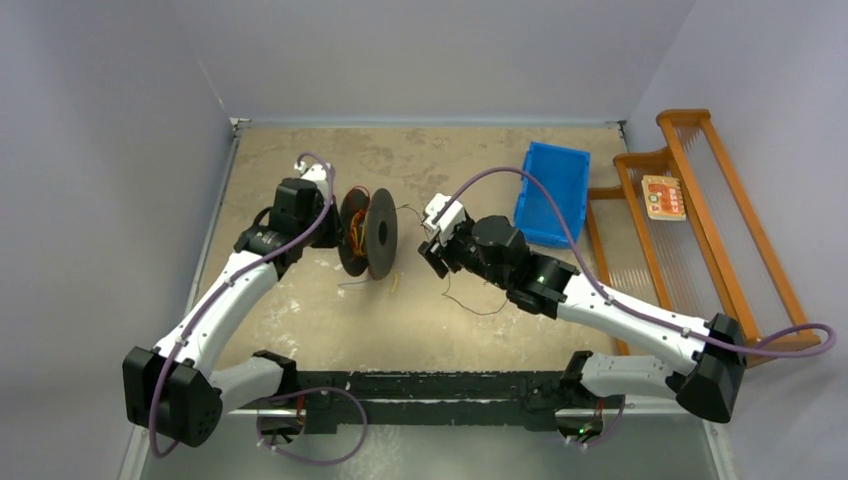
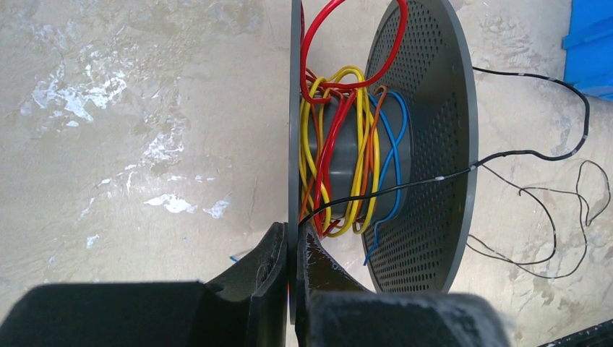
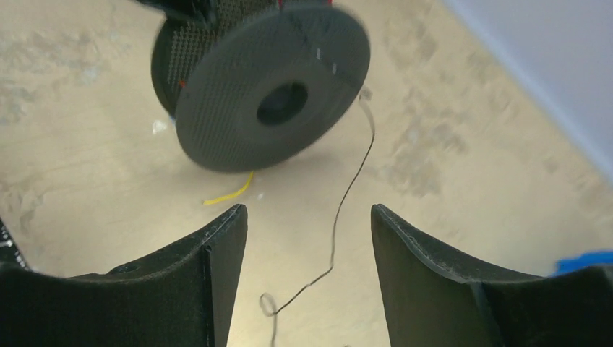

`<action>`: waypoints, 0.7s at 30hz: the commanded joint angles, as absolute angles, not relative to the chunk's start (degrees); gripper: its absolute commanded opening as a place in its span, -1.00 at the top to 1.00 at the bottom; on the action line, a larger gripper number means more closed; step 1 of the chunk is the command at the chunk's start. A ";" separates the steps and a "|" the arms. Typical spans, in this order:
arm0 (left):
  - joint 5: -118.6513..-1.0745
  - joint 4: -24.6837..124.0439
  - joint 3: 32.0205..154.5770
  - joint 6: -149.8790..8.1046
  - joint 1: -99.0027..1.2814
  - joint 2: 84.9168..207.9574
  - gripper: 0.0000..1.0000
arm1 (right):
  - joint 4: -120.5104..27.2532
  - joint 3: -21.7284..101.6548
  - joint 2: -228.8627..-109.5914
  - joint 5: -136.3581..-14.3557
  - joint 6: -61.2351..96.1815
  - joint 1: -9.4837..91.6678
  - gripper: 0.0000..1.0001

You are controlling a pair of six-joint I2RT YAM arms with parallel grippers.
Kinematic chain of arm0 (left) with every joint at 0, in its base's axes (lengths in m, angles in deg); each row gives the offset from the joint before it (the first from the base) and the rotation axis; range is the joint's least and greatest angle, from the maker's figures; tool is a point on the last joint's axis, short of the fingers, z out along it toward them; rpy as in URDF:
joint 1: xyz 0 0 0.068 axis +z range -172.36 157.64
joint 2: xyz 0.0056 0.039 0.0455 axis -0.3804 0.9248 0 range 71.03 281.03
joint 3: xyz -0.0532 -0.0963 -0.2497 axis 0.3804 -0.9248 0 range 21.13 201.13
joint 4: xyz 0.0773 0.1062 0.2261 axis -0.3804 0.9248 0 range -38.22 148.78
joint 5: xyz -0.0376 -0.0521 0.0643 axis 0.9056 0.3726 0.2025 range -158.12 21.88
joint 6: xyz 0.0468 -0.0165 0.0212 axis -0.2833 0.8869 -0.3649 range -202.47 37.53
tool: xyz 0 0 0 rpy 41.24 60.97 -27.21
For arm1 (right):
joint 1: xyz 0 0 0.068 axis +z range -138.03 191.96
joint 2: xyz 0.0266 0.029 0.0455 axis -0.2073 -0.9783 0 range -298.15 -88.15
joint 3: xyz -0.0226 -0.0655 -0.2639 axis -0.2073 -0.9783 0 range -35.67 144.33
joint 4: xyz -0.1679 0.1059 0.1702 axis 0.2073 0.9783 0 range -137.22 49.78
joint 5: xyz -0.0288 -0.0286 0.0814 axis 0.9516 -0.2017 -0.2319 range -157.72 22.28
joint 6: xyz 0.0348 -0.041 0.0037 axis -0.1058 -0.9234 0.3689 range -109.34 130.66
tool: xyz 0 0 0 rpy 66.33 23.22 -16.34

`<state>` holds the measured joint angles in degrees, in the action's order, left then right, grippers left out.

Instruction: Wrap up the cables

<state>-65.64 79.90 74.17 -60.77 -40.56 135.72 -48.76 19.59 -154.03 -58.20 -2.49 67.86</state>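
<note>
Right of the spool (image 1: 380, 233), its flange pinched by the left gripper (image 2: 293, 235), the right gripper (image 3: 309, 242), spread wide, straddles the loose black cable (image 3: 353, 181); better to pinch low and feed it taut.

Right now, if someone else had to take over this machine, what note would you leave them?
Left gripper: shut on the edge of the spool, holding it with its discs upright.
Right gripper: open, holding nothing, facing the spool.
Done: red, yellow, orange and blue strands are wound loosely on the spool.
Left: the black strand mostly trails loose over the table; a yellow end hangs from the spool.
</note>
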 commanded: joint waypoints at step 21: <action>-68.02 81.74 81.79 -61.22 -41.73 133.51 1.00 | -43.65 11.80 -165.39 -59.99 37.41 61.27 -0.16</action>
<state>-67.59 85.43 77.64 -61.04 -41.30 135.30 -42.78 11.66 -164.77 -61.67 35.19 61.09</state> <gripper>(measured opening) 0.029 0.613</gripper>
